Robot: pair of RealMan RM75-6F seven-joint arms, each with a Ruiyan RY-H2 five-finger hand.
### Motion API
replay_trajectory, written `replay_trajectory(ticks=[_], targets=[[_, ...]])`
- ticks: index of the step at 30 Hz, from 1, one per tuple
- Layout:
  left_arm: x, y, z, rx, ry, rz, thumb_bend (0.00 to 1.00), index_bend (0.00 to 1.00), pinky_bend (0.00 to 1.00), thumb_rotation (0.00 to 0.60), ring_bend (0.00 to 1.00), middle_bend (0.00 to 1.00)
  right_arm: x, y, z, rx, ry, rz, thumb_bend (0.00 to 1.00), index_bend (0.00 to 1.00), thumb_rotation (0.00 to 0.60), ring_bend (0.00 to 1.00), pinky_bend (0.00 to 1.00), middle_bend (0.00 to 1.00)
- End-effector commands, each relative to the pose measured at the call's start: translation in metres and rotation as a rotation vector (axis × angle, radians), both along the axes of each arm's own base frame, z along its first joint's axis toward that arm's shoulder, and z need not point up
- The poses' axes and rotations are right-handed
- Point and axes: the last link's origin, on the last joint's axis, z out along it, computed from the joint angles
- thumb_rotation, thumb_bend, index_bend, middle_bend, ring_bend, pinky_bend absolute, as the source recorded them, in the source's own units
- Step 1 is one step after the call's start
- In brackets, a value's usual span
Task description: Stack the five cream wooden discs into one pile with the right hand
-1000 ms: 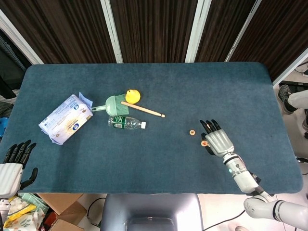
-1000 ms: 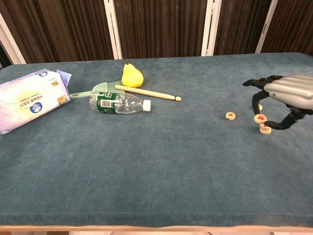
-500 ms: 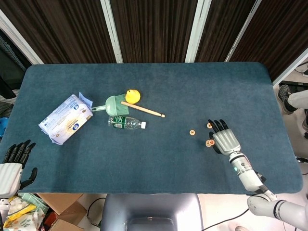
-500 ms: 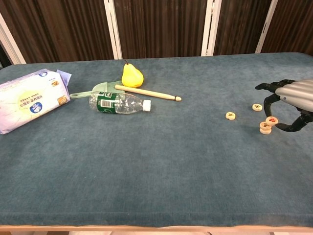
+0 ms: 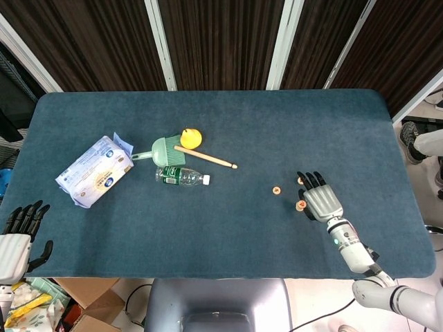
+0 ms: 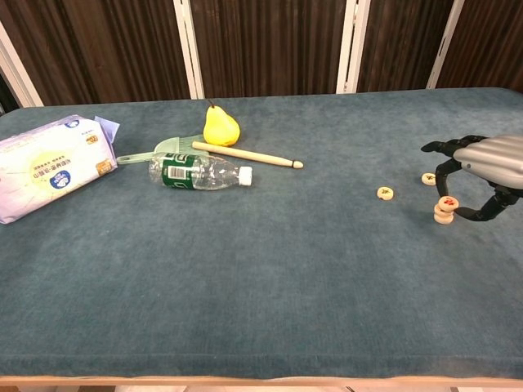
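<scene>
So here's what we've got. The right hand (image 6: 478, 175) sits over the right side of the worktop (image 5: 228, 221), arched like a claw with its fingertips (image 6: 442, 168) pointing down around a short pile (image 6: 444, 210) of cream discs. We can see a disc with a red mark on top and at least one more under it, but how many are in the pile we can't tell. The fingers are right up against the top disc; whether they actually have hold of it or are just hovering around it, we honestly can't tell from either view.

Two more discs lie loose on the cloth. One disc (image 6: 385, 193) sits on its own to the left of the pile, clear of the hand. The far disc (image 6: 429, 178) is just behind the pile, near the fingertips. In the head view the pile (image 5: 301, 205) shows right at the left edge of the right hand (image 5: 322, 202).

The left hand (image 5: 17, 238) hangs off the near left corner of the worktop, fingers spread apart with nothing in them.

Over on the left half we've also got a wipes pack (image 6: 45, 166), a green brush (image 6: 167, 148), a pear (image 6: 221, 126), a wooden stick (image 6: 245, 154) and a bottle (image 6: 196, 172) lying on its side.
</scene>
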Motion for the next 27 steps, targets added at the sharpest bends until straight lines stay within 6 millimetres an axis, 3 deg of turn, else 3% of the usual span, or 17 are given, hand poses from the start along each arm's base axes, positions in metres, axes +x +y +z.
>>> replay_trajectory(ticks=[1,20,27], targets=[[0.0,0.0,0.0,-0.001,0.0,0.0,0.48,0.0,0.0,0.6,0.0,0.0,0.001,0.0,0.0,0.0,0.001,0.003,0.48,0.57,0.6,0.0,0.0,0.07],[0.0,-0.001,0.002,0.006,-0.004,-0.001,0.48,0.0,0.0,0.6,0.0,0.0,-0.003,0.004,0.009,-0.003,0.014,-0.018,0.48,0.48,0.6,0.0,0.0,0.07],[0.0,-0.001,0.001,0.003,-0.002,-0.003,0.48,0.0,0.0,0.6,0.0,0.0,-0.004,0.004,0.004,0.021,0.033,-0.029,0.49,0.47,0.6,0.0,0.0,0.06]])
